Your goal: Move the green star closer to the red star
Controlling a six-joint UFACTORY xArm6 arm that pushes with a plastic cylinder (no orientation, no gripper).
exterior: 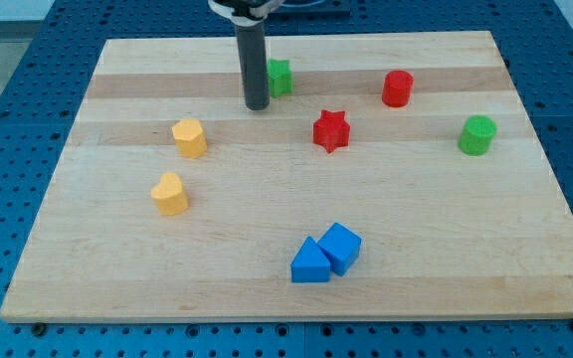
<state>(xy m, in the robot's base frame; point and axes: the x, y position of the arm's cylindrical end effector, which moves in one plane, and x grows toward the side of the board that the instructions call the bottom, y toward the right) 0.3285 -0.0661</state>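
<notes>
The green star (pixel 281 77) sits near the board's top middle, partly hidden on its left by my rod. My tip (pixel 257 105) rests on the board just left of and slightly below the green star, close to it or touching. The red star (pixel 331 130) lies below and to the right of the green star, a short gap away.
A red cylinder (pixel 397 89) is at the upper right and a green cylinder (pixel 477 135) at the right. Two yellow blocks (pixel 189 137) (pixel 170 194) lie at the left. A blue triangle (pixel 309 263) and a blue cube (pixel 340 247) touch near the bottom. The wooden board (pixel 117 259) has edges all round.
</notes>
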